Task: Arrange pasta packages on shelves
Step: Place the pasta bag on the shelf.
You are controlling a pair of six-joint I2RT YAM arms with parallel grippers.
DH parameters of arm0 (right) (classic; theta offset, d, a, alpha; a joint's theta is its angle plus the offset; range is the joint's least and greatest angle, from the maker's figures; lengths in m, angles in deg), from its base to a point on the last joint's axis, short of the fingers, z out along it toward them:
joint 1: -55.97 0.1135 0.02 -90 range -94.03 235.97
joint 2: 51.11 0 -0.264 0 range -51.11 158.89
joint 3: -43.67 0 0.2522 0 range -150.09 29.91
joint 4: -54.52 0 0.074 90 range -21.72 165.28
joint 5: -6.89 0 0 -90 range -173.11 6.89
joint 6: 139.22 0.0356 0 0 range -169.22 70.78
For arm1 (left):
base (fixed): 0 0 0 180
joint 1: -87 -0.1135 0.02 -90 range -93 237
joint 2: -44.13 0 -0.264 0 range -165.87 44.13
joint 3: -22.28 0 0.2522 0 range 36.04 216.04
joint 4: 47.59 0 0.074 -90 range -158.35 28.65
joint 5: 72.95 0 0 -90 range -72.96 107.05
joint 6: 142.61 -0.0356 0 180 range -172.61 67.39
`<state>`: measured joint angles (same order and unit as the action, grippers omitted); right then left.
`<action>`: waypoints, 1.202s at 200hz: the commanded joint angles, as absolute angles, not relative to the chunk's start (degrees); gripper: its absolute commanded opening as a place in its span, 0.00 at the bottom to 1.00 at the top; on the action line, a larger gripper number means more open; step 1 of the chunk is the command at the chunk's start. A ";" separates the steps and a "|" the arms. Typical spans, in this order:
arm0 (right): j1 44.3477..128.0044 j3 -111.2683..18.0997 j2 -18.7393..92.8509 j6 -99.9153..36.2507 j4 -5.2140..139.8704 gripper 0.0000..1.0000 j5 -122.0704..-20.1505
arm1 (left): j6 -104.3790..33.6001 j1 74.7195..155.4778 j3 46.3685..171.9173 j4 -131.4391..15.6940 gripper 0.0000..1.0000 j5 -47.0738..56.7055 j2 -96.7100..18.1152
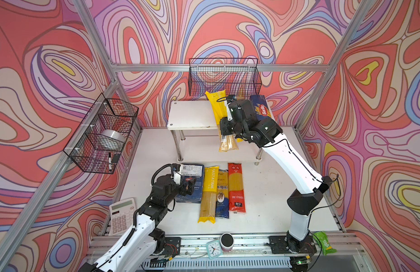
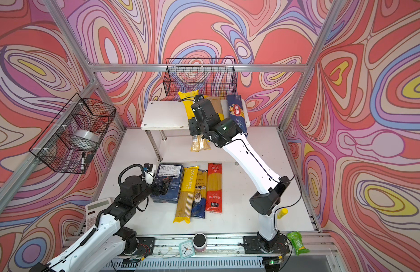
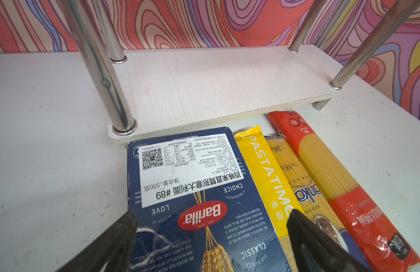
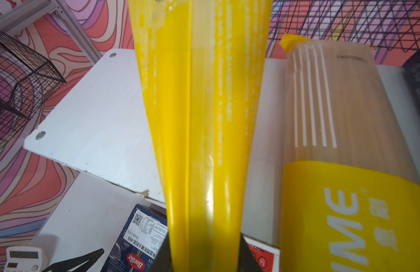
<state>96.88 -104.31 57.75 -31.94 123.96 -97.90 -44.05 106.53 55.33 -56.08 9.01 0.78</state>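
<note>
White rack beneath tilted yellow bag

**Barilla, PASTATIME and a #89 sticker**

The wide blue box bears a red Barilla oval, with CLASSIC, LOVE and CHOICE in white. Its white sticker shows a QR code, "#89" and "500" amid Chinese print. Beside it the yellow bag reads PASTATIME, and the dark blue bag shows "nka". On the top shelf the slim blue box says Barilla — a second yellow bag there shows "ME".
</note>
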 commanded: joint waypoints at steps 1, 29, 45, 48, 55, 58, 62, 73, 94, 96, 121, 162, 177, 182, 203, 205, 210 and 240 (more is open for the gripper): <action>96.03 -107.96 57.13 -31.55 115.27 0.09 -99.63 | -44.68 106.76 55.90 -57.03 1.00 8.84 1.15; 94.59 -109.56 58.27 -31.55 115.33 0.09 -99.50 | -44.66 106.81 55.94 -57.00 1.00 8.86 0.90; 94.06 -110.06 58.89 -31.44 114.60 0.10 -99.41 | -44.65 106.79 55.94 -57.04 1.00 8.87 0.80; 94.03 -110.16 58.97 -31.41 114.48 0.10 -99.29 | -44.62 106.79 55.94 -57.00 1.00 8.89 0.82; 93.95 -110.72 59.36 -31.06 114.31 0.10 -98.92 | -44.61 106.78 55.98 -57.03 1.00 8.90 0.66; 93.88 -110.92 59.51 -30.96 114.25 0.10 -98.73 | -44.61 106.84 55.99 -57.05 1.00 8.87 0.71; 93.89 -111.19 59.71 -30.90 113.94 0.11 -98.40 | -44.55 106.77 56.06 -57.01 1.00 8.87 0.63; 93.86 -111.76 60.29 -30.77 113.19 0.11 -97.87 | -44.70 106.84 56.00 -56.98 1.00 8.64 0.54; 93.27 -113.42 62.10 -30.60 112.55 0.11 -97.97 | -44.66 106.83 56.10 -57.05 1.00 8.65 0.31; 93.25 -113.61 62.27 -30.61 112.57 0.11 -97.92 | -44.64 106.79 56.15 -57.05 1.00 8.66 0.33; 92.65 -113.80 63.64 -30.22 111.96 0.14 -98.21 | -44.83 106.79 56.14 -56.93 1.00 8.19 0.37; 91.57 -111.22 63.59 -29.37 110.66 0.20 -98.67 | -44.96 106.79 56.34 -56.91 1.00 7.92 -0.02; 91.15 -110.49 63.46 -29.25 110.83 0.26 -99.15 | -44.96 106.84 56.34 -57.02 1.00 7.90 0.00; 91.13 -110.18 63.41 -29.11 110.86 0.29 -99.46 | -44.96 106.74 56.29 -57.00 1.00 7.93 0.10; 90.74 -108.72 63.05 -28.79 110.43 0.35 -99.70 | -44.95 106.79 56.25 -57.05 1.00 7.98 0.24; 90.77 -108.61 62.95 -28.73 110.41 0.35 -99.67 | -44.96 106.84 56.25 -57.05 1.00 7.92 0.29; 90.73 -108.25 62.87 -28.61 110.27 0.36 -99.72 | -45.03 106.84 56.25 -57.04 1.00 7.81 0.34; 90.75 -105.98 62.30 -27.49 108.49 0.42 -97.67 | -44.96 106.85 56.22 -56.99 1.00 7.55 0.34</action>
